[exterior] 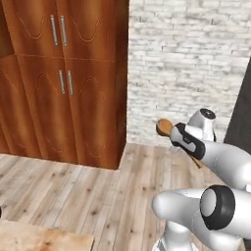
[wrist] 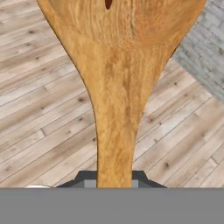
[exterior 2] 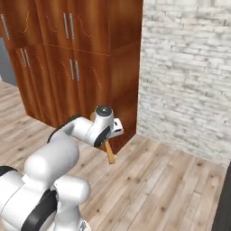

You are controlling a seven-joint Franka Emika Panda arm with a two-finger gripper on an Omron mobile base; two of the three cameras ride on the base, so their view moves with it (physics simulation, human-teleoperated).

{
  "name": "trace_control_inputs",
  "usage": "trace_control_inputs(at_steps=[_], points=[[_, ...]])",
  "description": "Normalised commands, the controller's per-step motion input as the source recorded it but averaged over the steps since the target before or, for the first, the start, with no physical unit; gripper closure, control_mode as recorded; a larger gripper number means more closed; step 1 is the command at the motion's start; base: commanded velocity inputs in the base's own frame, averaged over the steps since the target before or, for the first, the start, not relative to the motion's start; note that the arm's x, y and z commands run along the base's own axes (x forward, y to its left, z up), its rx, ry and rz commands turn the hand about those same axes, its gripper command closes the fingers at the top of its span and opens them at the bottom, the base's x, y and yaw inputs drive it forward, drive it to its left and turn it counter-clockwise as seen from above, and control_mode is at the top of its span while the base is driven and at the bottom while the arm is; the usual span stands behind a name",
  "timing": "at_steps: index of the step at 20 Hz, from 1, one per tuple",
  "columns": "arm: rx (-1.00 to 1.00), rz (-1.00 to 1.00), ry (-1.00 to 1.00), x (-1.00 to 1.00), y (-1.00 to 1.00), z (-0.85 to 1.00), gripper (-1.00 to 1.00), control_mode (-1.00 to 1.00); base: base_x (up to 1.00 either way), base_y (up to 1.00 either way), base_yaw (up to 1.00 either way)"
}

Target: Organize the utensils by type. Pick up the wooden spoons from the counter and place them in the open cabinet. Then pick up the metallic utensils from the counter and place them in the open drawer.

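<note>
A light-brown wooden spoon [wrist: 116,109] is clamped by its handle in my gripper [wrist: 113,178], which is shut on it. In the hand view the round bowl reaches up and away from the fingers over the plank floor. In the left base view the spoon's bowl [exterior: 164,127] pokes out to the left of the gripper [exterior: 178,137], held at mid height. The spoon's handle end [exterior 2: 110,155] hangs below the gripper [exterior 2: 107,142] in the right base view. A corner of the counter [exterior: 44,240] shows at the lower left. The metallic utensils, the open cabinet and the open drawer are out of view.
Tall reddish-brown cabinets [exterior: 63,83] with shut doors and silver handles stand ahead on the left, also as cabinets [exterior 2: 67,67] in the right base view. A white brick wall [exterior: 186,63] runs to their right. Light plank floor [exterior: 98,191] lies below the arm.
</note>
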Motion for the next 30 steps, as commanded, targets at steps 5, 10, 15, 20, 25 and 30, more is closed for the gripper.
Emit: trace_control_inputs(at_steps=[5, 10, 15, 20, 25, 30], points=[[0.00, 0.00, 0.00, 0.00, 0.00, 0.00, 1.00, 1.00, 0.86, -0.15, 0.66], [0.00, 0.00, 0.00, 0.00, 0.00, 0.00, 1.00, 1.00, 0.78, -0.13, 0.73], [0.00, 0.00, 0.00, 0.00, 0.00, 0.00, 1.00, 1.00, 0.96, -0.10, 0.58], [0.00, 0.00, 0.00, 0.00, 0.00, 0.00, 1.00, 1.00, 0.96, -0.09, 0.58], [0.00, 0.00, 0.00, 0.00, 0.00, 0.00, 1.00, 1.00, 0.96, -0.02, 0.59], [0.00, 0.00, 0.00, 0.00, 0.00, 0.00, 1.00, 1.00, 1.00, 0.00, 0.44]])
